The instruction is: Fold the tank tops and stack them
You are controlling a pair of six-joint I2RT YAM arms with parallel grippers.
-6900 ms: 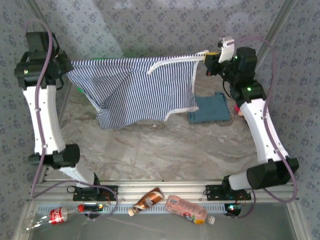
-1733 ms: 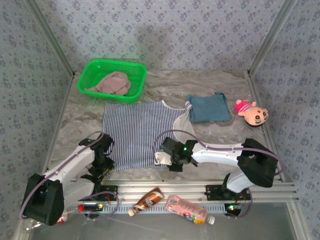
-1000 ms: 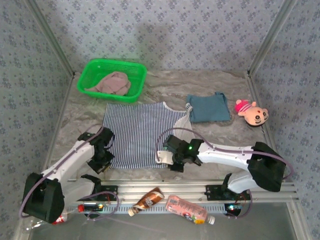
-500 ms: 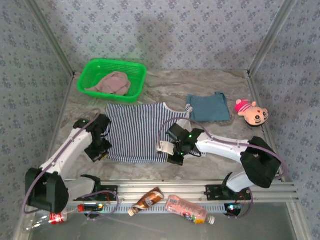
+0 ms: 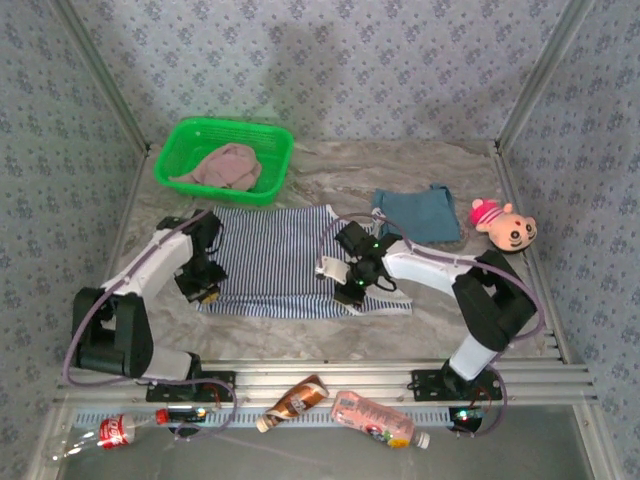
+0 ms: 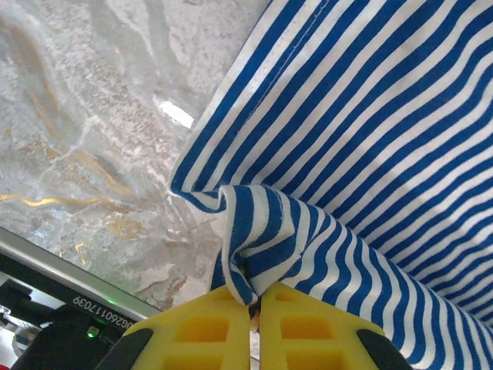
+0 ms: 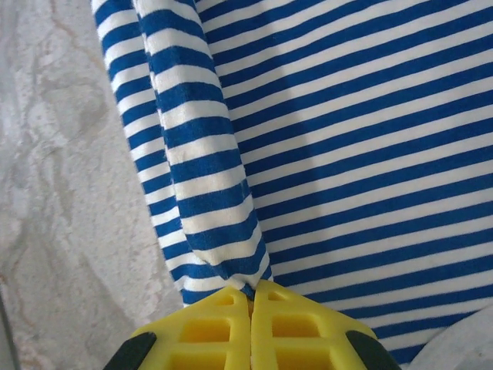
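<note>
1. Left gripper is clamped on a bunched fold at the edge of the striped tank top. Its yellow fingers are pressed almost together, with only the cloth between them.
2. The right gripper is likewise squeezed tight. Its fingers pinch the end of a rolled ridge of the same striped cloth, and flat striped fabric lies to one side of it.
3. In the top view the striped tank top is spread over the middle of the marble table, between the two arms. The left gripper sits at its left edge. The right gripper sits over its right part, with cloth reaching past it on the right.
4. The teal tank top lies as a small flat rectangle on the table, just beyond the striped top's far right corner.
5. The pink tank top is crumpled inside the green basket, which stands at the far left, just beyond the striped top's far edge.
6. A pink plush toy lies to the right of the teal tank top, near the right wall.
7. Three bottles lie in the tray below the arm bases, well apart from the clothes.
</note>
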